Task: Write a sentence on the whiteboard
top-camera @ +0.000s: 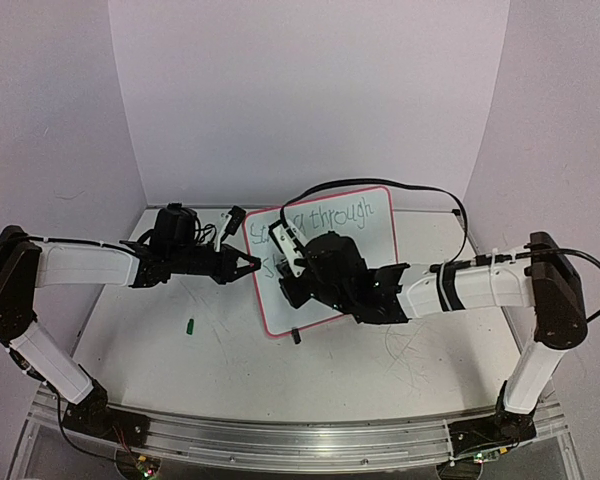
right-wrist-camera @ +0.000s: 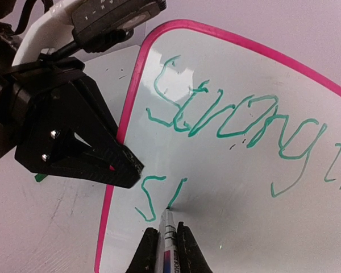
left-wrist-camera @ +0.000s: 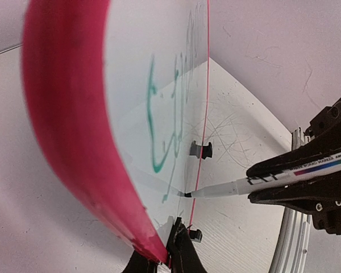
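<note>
The whiteboard (top-camera: 365, 262), white with a pink rim, stands tilted at the table's middle. My left gripper (top-camera: 252, 264) is shut on its left rim; in the left wrist view its fingers (left-wrist-camera: 176, 259) pinch the pink edge (left-wrist-camera: 68, 114). My right gripper (right-wrist-camera: 166, 253) is shut on a white marker (right-wrist-camera: 168, 236). The marker's tip touches the board at the foot of a short green stroke. The sentence (right-wrist-camera: 227, 116) reads "Strong th" on the first line in the right wrist view, with "S" and one stroke (right-wrist-camera: 159, 199) below. In the top view "through" (top-camera: 348, 214) shows.
A small green cap (top-camera: 191, 324) lies on the scuffed tabletop left of the board. Black clip feet (left-wrist-camera: 200, 149) stick out from the board's lower edge. A black cable (top-camera: 420, 190) loops in front of the board. White walls close in the back and sides.
</note>
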